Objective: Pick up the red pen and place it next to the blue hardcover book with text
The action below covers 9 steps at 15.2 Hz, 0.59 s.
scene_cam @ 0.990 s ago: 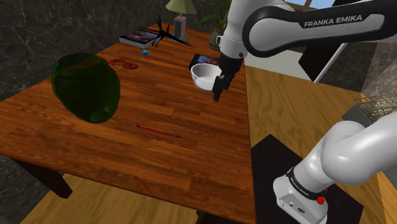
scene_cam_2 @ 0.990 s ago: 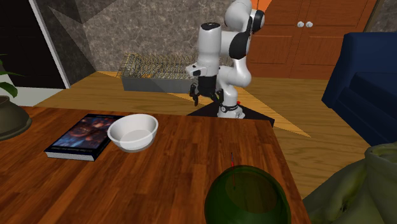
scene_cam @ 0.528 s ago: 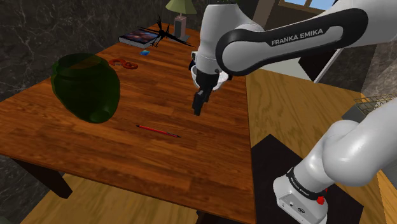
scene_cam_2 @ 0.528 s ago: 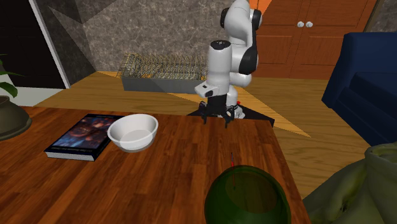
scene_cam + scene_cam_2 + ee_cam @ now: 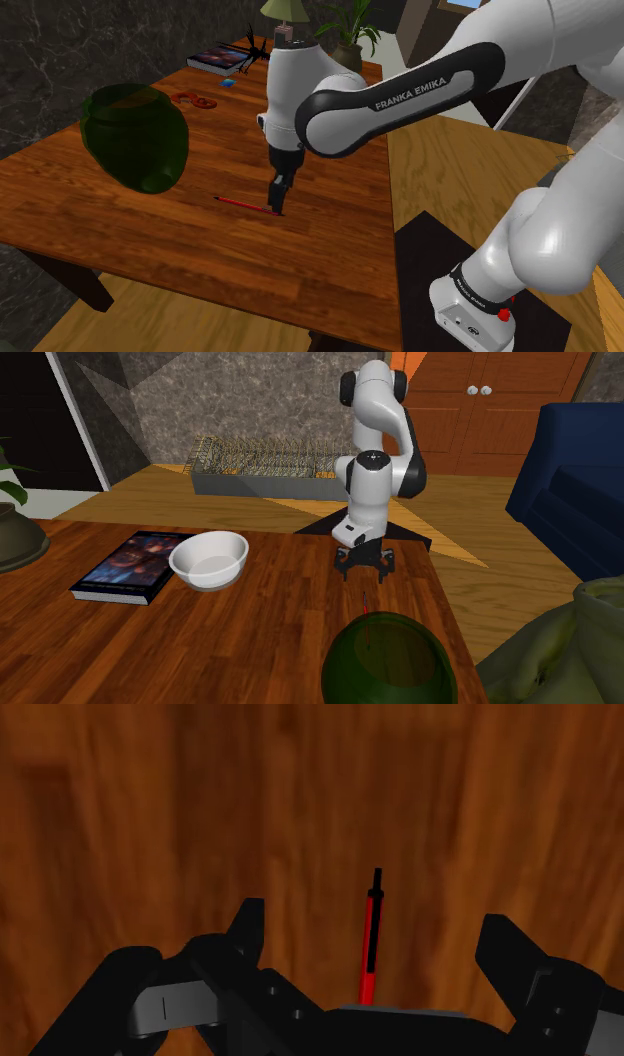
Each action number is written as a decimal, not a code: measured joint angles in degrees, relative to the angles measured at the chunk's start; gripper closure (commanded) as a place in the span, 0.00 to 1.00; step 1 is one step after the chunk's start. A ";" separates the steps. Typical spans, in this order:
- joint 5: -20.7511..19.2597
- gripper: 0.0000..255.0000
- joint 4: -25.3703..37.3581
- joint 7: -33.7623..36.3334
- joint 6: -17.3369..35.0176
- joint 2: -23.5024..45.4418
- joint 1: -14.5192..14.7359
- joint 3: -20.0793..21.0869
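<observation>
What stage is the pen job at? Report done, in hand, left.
Done: the approach only. The tool is low over the table, open fingers either side of the red pen, not touching it. In hand: the grasp; the pen lies flat on the wood. Left: close, lift, carry it to the blue book beside the white bowl, set it down.

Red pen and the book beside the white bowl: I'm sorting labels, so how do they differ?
The red pen is thin and red; the book is broad and dark-covered. The pen lies under the open gripper; the book lies beside the white bowl. Both lie flat on the wooden table.
</observation>
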 measured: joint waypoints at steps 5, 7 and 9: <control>-0.87 0.00 -0.86 0.46 3.17 2.59 0.62 0.45; -1.31 0.00 -1.61 0.69 4.80 3.54 0.68 0.39; -1.62 0.00 -1.78 0.96 5.60 4.22 0.78 0.39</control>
